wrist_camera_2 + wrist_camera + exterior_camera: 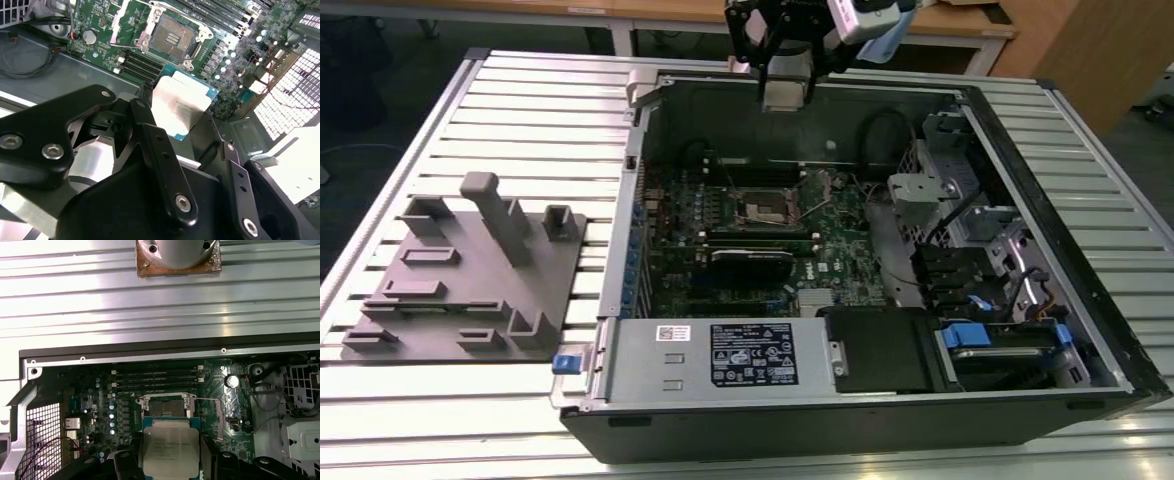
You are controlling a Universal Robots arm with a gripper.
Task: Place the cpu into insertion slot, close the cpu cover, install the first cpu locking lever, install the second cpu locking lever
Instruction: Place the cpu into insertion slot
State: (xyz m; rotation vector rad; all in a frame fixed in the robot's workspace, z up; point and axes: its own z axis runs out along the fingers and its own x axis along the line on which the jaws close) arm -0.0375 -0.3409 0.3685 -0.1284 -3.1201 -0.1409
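Observation:
My gripper [785, 92] hangs over the far wall of the open computer case, shut on the cpu [785, 97], a flat square chip with a dull silver top. Both wrist views show the cpu [180, 102] [171, 447] clamped between the black fingers [150, 135] [127, 462]. The insertion slot [765, 208] [172, 37] [165, 409] lies below on the green board, its dark centre uncovered inside a silvery rim. A thin wire lever [207, 400] sticks out beside the slot. The cpu cover stands open.
Long black memory slots [157, 377] and a black card [750, 262] flank the socket. A labelled metal box [720, 355] and drive cages [974, 230] fill the case's near and right sides. A grey fixture plate [467, 270] sits on the slatted table [534, 110].

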